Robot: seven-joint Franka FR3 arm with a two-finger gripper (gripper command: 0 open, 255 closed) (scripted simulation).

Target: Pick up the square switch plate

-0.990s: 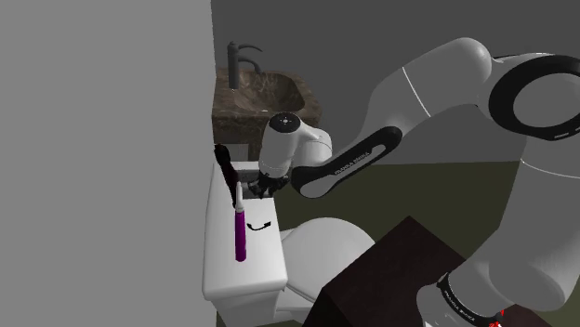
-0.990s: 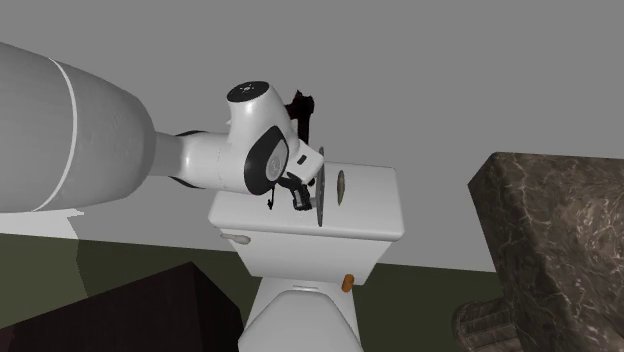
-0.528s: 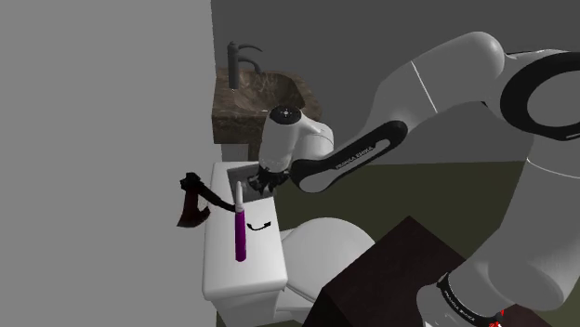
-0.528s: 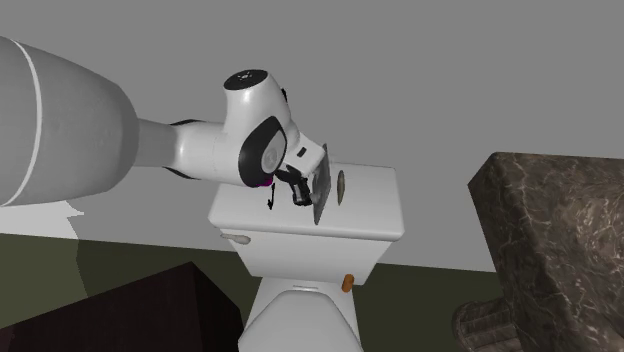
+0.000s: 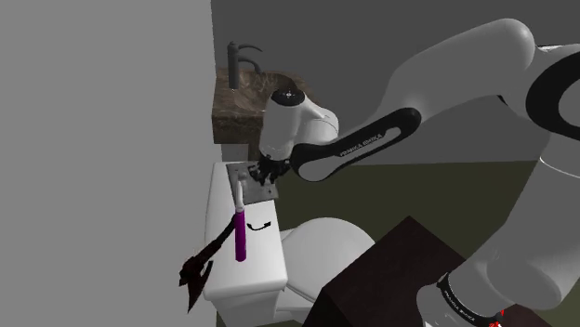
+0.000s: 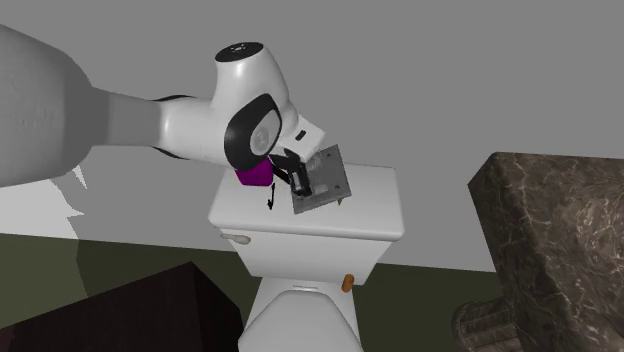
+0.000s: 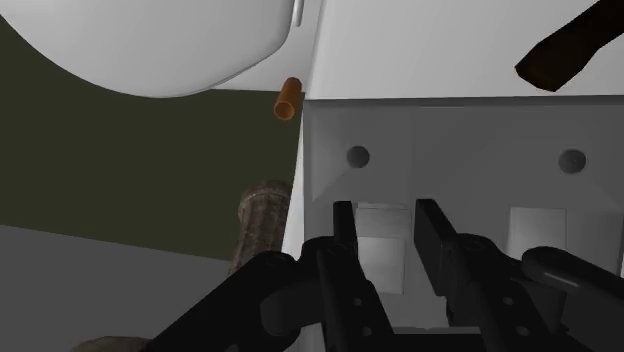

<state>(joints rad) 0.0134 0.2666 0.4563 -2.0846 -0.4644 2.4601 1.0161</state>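
Two black fingers of the end effector (image 7: 386,208) were clamped on the grey square switch plate (image 7: 455,150), at one of its two light rectangles. Plate hung tilted in the grasp, just above the white toilet tank lid (image 6: 372,212), near a purple tube (image 5: 240,237).

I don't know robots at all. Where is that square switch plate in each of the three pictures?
Shoulder view: the grey switch plate is left of centre, held by the hand above the white toilet tank.
Second exterior view: the switch plate is near the centre, tilted, above the toilet tank.
Wrist view: the switch plate is clasped between the hand's fingers, with the toilet tank beyond it.
Shared landmark: the toilet tank.
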